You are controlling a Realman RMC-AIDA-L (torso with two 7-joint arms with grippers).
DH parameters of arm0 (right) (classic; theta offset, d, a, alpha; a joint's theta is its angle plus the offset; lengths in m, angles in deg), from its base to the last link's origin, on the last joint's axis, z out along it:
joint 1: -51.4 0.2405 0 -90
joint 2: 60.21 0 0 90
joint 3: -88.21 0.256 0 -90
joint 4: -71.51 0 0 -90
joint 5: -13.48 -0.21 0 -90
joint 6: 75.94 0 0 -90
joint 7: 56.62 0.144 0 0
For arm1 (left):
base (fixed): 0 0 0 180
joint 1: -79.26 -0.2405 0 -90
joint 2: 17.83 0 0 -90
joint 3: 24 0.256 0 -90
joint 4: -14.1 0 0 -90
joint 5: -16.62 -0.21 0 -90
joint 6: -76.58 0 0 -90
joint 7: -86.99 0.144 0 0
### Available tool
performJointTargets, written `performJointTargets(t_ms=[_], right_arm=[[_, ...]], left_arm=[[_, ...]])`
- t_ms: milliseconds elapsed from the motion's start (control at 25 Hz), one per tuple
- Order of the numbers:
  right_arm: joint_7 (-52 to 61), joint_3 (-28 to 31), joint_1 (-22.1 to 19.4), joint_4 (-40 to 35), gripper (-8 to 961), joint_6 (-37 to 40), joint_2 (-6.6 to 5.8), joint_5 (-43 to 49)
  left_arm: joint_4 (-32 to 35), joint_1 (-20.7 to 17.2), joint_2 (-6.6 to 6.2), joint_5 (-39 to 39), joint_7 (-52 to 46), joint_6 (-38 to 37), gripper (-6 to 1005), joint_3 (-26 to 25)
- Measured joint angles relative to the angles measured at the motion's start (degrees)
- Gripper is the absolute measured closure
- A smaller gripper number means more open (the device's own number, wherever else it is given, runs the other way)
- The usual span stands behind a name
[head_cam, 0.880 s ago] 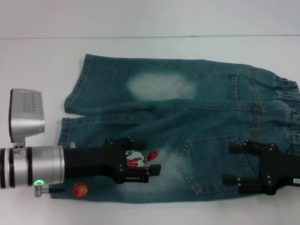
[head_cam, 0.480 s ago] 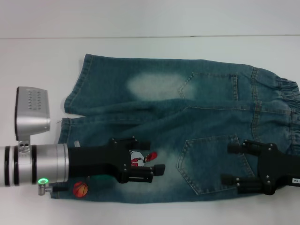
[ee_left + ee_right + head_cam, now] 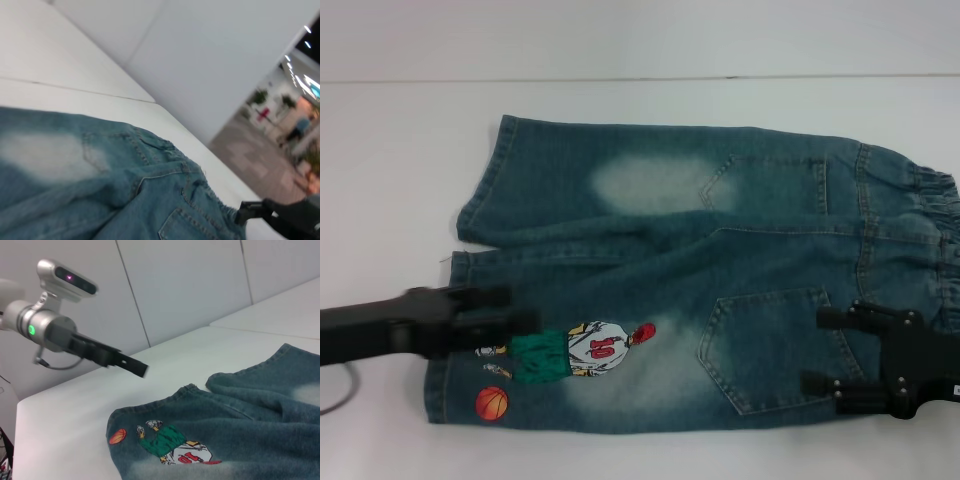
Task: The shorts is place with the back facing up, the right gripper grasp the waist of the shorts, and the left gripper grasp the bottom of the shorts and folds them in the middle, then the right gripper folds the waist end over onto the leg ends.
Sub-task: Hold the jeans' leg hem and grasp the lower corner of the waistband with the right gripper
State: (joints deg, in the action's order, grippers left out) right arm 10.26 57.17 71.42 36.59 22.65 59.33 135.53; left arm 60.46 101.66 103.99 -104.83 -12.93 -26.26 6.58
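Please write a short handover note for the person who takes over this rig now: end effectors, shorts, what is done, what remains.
Left end effector: raised above the near leg hem, holding nothing; open.
Right end effector: open, over the near back pocket close to the waist, not gripping.
Shorts: flat on the white table, back up, unfolded.
Done: nothing grasped or folded.
Left: grasp waist and hems, fold in the middle, then waist over the leg ends.

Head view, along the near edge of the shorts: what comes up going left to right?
Left hand → orange basketball print → cartoon player print → near back pocket → right hand.
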Motion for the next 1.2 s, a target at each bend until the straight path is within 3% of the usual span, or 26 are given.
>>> performJointTargets(t_ms=[200, 400, 640, 1200], right_arm=[[0.00, 0.11, -0.16, 0.03, 8, -0.10, -0.07, 0.00], [0.00, 0.11, -0.16, 0.00, 8, -0.08, -0.09, 0.00], [-0.08, 0.11, -0.10, -0.06, 8, -0.43, -0.11, 0.03], [-0.09, 0.10, 0.40, -0.06, 9, -1.16, -0.14, 0.03]], left_arm=[[4.48, -1.02, -1.88, -4.66, -12.50, -5.05, 123, -3.78], [7.28, -0.79, -2.68, -13.10, -18.24, -3.91, 122, -7.56], [6.80, -0.56, -2.77, -19.56, -18.94, 1.65, 122, -8.12], [5.35, 1.19, -2.06, -23.70, -19.10, 3.12, 122, -6.82]])
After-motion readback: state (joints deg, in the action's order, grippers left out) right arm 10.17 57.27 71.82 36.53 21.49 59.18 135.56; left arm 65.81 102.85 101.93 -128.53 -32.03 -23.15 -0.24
